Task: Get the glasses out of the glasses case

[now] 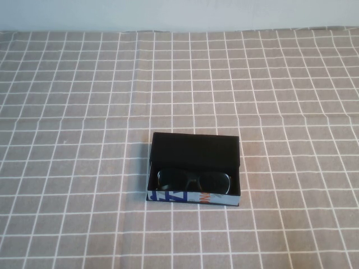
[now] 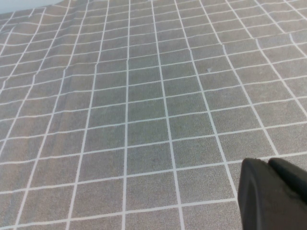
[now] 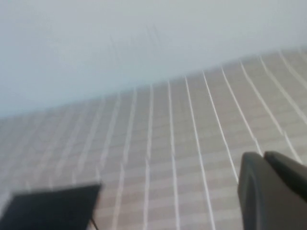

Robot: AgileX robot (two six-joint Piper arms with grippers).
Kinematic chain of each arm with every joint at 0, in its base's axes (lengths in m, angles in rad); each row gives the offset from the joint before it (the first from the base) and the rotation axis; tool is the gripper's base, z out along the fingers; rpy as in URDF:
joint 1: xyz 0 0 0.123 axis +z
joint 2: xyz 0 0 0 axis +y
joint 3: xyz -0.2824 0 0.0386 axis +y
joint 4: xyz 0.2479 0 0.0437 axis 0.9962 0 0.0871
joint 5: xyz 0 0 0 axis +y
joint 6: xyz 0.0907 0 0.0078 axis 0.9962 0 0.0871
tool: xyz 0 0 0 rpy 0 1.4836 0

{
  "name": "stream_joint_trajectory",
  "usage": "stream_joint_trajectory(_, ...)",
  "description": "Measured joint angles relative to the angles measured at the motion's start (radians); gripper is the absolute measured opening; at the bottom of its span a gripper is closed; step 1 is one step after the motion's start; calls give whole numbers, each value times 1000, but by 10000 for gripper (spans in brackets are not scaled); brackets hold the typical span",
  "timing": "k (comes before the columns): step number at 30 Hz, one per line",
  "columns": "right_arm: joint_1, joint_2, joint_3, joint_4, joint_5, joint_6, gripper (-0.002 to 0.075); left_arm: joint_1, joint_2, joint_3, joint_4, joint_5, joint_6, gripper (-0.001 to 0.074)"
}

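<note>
The glasses case [image 1: 194,169] lies open on the grey checked tablecloth [image 1: 84,112], a little toward six o'clock from the middle of the high view, with its black flap lid [image 1: 196,149] folded back toward twelve o'clock and its white printed front wall facing six o'clock. The glasses [image 1: 194,180] lie inside the case, folded, lenses up, close against the front wall, so nothing has been taken out yet. Neither arm shows in the high view. The left gripper [image 2: 273,191] appears only as a dark tip in its own wrist view, hanging above bare cloth, and its claw is shut. The right gripper [image 3: 271,189] likewise shows only one dark tip in its wrist view, with a corner of the case in sight well apart from it; its claw is shut too. The likely trouble lies in the reach into the case: the glasses sit low between walls, so a claw coming down off-centre could strike the front wall or the lid and shove the light case across the cloth. A grip on one lens edge alone could tilt the frame and catch it on the rim, and the case might lift along with the glasses if nothing holds it down.
</note>
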Motion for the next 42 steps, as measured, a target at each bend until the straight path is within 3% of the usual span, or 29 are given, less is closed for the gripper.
stream_joint_trajectory(7,0,-9,-254,64,24,0,-18,0,0,0,0,0,0,-4)
stream_joint_trajectory(19,0,-8,-232,170,59,-33,-18,0,0,0,0,0,0,-4)
stream_joint_trajectory(26,0,104,-399,229,158,-352,-18,0,0,0,0,0,0,-4)
stream_joint_trajectory(34,0,494,-644,251,441,-739,-18,0,0,0,0,0,0,-4)
stream_joint_trajectory(42,116,812,-733,315,575,-979,-18,0,0,0,0,0,0,-4)
